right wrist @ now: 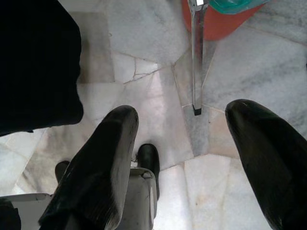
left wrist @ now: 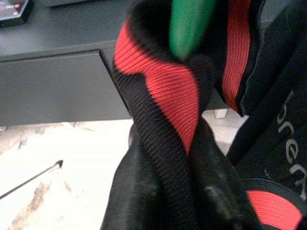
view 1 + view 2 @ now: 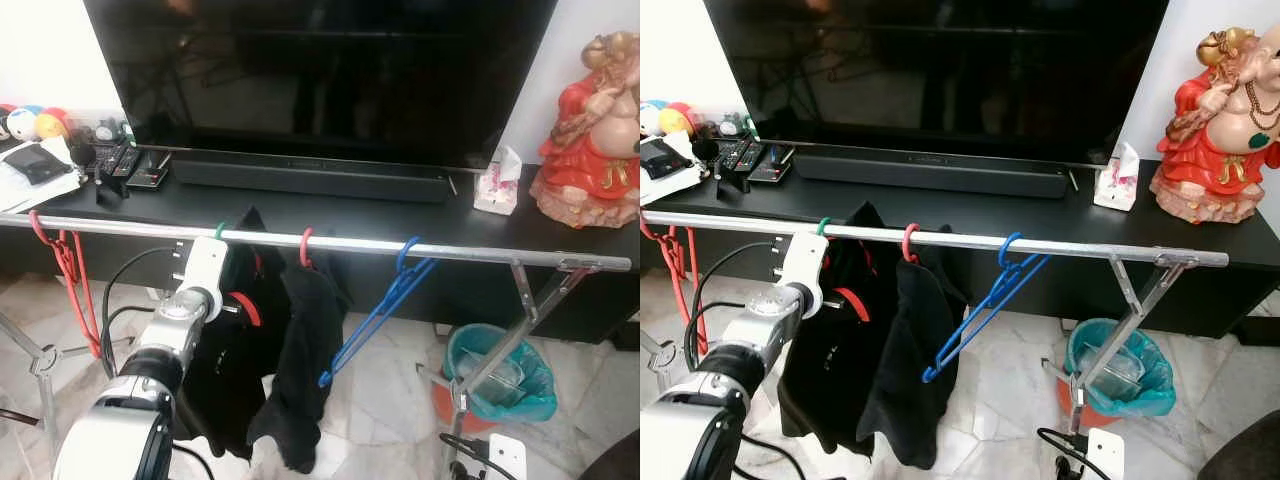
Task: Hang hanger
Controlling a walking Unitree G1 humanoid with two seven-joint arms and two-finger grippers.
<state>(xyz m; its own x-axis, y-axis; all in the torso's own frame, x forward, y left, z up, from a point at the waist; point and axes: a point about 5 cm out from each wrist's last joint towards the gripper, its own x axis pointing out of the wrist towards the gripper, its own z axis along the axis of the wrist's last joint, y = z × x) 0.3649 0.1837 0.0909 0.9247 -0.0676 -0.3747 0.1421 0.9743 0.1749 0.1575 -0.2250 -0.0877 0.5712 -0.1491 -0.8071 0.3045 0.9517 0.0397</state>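
Note:
A silver rail (image 3: 450,252) crosses in front of the TV console. A green hanger (image 3: 221,231) hooks over it and carries a black jacket (image 3: 225,380) with a red-lined ribbed collar (image 2: 163,91). My left gripper (image 2: 180,158) is raised just under the rail, shut on that collar right below the green hanger's neck (image 2: 187,24). Beside it a red hanger (image 3: 305,240) holds another black garment (image 3: 300,390). A bare blue hanger (image 3: 385,300) hangs tilted further right. My right gripper (image 1: 182,120) hangs open over the marble floor.
Red hangers (image 3: 70,270) dangle at the rail's left end. A teal bin (image 3: 500,375) stands by the rack's right leg (image 3: 500,340). On the black console (image 3: 420,215) are a TV (image 3: 330,70), soundbar, remotes (image 3: 130,165) and a red statue (image 3: 590,130).

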